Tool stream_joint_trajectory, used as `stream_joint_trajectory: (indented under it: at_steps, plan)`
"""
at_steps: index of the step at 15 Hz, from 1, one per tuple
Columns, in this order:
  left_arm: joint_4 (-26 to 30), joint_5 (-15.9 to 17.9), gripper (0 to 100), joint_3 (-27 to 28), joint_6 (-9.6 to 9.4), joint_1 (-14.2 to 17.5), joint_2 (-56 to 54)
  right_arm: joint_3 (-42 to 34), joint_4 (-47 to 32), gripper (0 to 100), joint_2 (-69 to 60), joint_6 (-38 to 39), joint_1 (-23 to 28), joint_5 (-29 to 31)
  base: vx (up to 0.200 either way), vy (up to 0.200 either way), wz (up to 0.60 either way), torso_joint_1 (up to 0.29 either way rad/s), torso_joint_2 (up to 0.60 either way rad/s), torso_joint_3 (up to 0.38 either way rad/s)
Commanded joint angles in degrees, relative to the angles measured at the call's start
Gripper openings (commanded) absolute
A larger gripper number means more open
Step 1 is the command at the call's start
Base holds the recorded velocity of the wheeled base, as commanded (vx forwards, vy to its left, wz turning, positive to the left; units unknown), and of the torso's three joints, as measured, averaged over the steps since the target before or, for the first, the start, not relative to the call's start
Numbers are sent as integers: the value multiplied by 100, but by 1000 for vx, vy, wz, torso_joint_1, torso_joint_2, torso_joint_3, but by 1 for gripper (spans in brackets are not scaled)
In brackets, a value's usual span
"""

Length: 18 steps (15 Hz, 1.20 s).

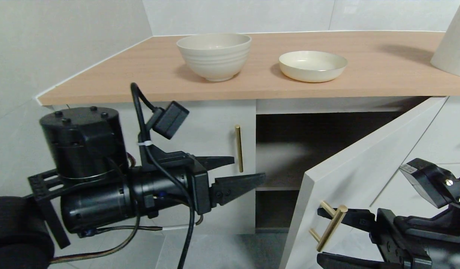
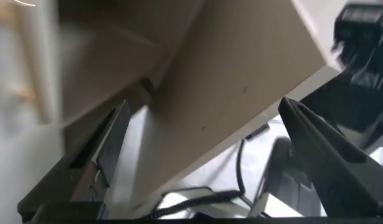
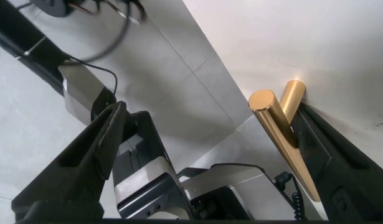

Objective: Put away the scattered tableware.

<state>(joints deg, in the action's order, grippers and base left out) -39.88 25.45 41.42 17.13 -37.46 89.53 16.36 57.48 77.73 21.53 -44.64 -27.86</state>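
Grippers, count two. The right gripper [image 1: 319, 235] is sitting in the lower right of the head view. Its jaws are standing apart and straddling a brass bar handle [image 1: 331, 227]. In the right wrist view the bar is lying against or just beside one finger, and the other finger is standing well clear of it. The left gripper [image 1: 248, 168] is hanging at centre-left of the frame. Its jaws are also standing apart, gripping nothing and pointing toward the cabinet front.

Cabinet doors, count two, both white.
- The open door [image 1: 359, 175] is swinging out toward the lower right and carrying the straddled handle.
- The closed door [image 1: 211, 123] is sitting left of centre and carrying a second brass handle [image 1: 238, 148], which is upright.

Between the doors the cabinet opening is showing one shelf [image 1: 276, 166]. Grey floor tiles [image 1: 230, 250] are showing below.

Tableware, count two, both cream. Both pieces are resting upright and apart on the wooden countertop [image 1: 140, 71] in the upper half of the frame. The deep bowl [image 1: 214, 56], which is ribbed, is sitting left of centre. The shallow bowl [image 1: 312, 65] is sitting to its right.

A white object [image 1: 452, 45] is standing on the countertop at the upper right edge, cut off by the frame. White wall tiles [image 1: 65, 33] are enclosing the counter at the back and on the left.
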Motion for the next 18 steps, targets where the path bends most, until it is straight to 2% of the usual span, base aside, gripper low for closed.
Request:
stream_joint_trajectory:
  at_steps: [1, 2, 9, 12, 18]
  plan:
    - [-20, -23, 100, -3, -16, -350, 539, -10, -17, 100, 6, -8, -1, 17, 0, 0, 0, 0, 0, 0]
    - [-55, -58, 0, 32, -16, -385, 680, -10, -17, 100, -3, -8, -1, 17, 0, 0, 0, 0, 0, 0]
    - [-2059, -164, 0, 208, -16, -420, 1972, -1, -17, 100, 6, -8, 96, 26, 0, 0, 0, 0, 0, 0]
    - [-2947, -164, 0, 182, -16, -692, 2306, -1, -17, 100, -82, -8, 158, 26, 0, 0, 0, 0, 0, 0]
    - [-3343, -164, 0, 164, -8, -1053, 2675, -168, -26, 100, -126, -35, 421, 35, 0, 0, 0, 0, 0, 0]
